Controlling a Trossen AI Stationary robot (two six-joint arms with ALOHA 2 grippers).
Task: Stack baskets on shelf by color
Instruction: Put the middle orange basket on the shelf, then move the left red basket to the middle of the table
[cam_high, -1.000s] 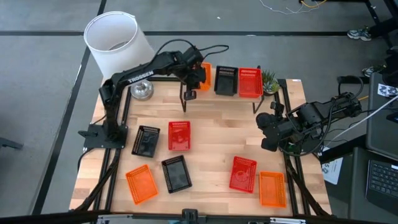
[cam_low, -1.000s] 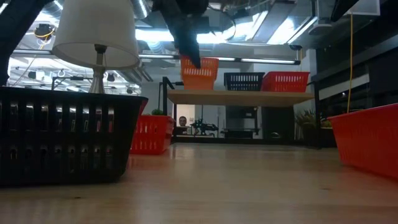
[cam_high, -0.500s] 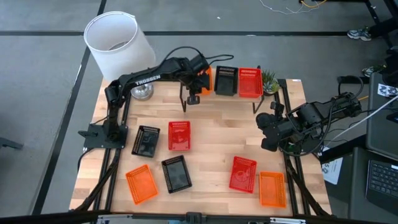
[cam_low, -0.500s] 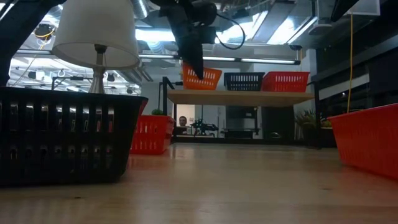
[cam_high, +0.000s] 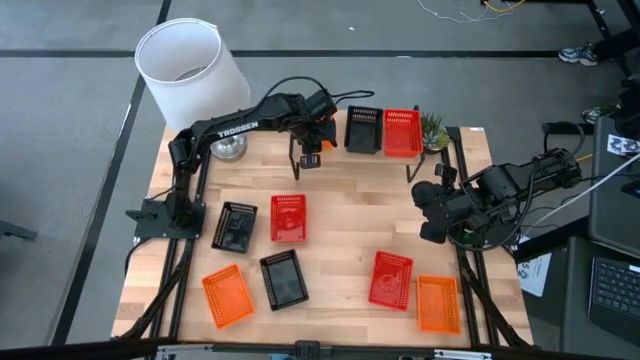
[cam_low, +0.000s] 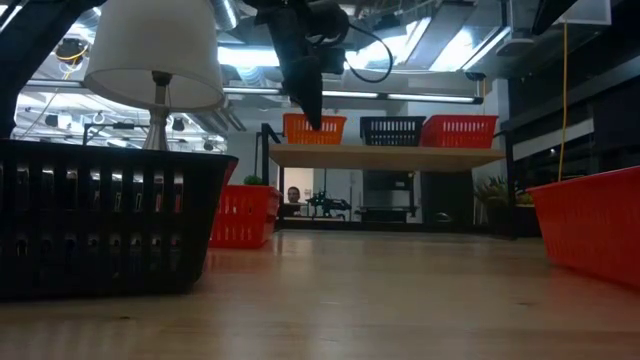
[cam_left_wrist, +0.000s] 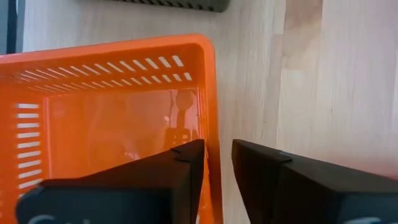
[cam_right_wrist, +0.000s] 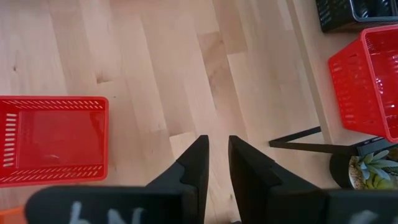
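1. The left gripper (cam_high: 312, 140) reaches over the left end of the shelf (cam_low: 385, 156), at about 12 o'clock on the table (cam_high: 340, 215).
2. Its jaws are nearly closed, one finger inside and one outside the side wall of an orange basket (cam_left_wrist: 118, 106); the wall sits in the narrow gap between them, and the gripper has let go of the rim.
3. In the low view that orange basket (cam_low: 314, 129) sits level on the shelf's left end, with a black basket (cam_low: 392, 131) in the middle and a red basket (cam_low: 459, 131) on the right, side by side.
4. The right gripper (cam_right_wrist: 217, 155) waits at about 3 o'clock by the table's right edge, its jaws close together with a slim gap and nothing between them.
5. On the table, near the centre: a black basket (cam_high: 235, 226) and a red basket (cam_high: 288, 218) just beside each other at 9 o'clock.
6. Toward 7 o'clock lie an orange basket (cam_high: 227, 295) and another black basket (cam_high: 284, 278).
7. Toward 5 o'clock a red basket (cam_high: 391, 279) sits just beside an orange basket (cam_high: 437, 303).
8. A white lampshade (cam_high: 190, 65) stands at 11 o'clock; a small plant (cam_high: 433, 130) is at the shelf's right end.
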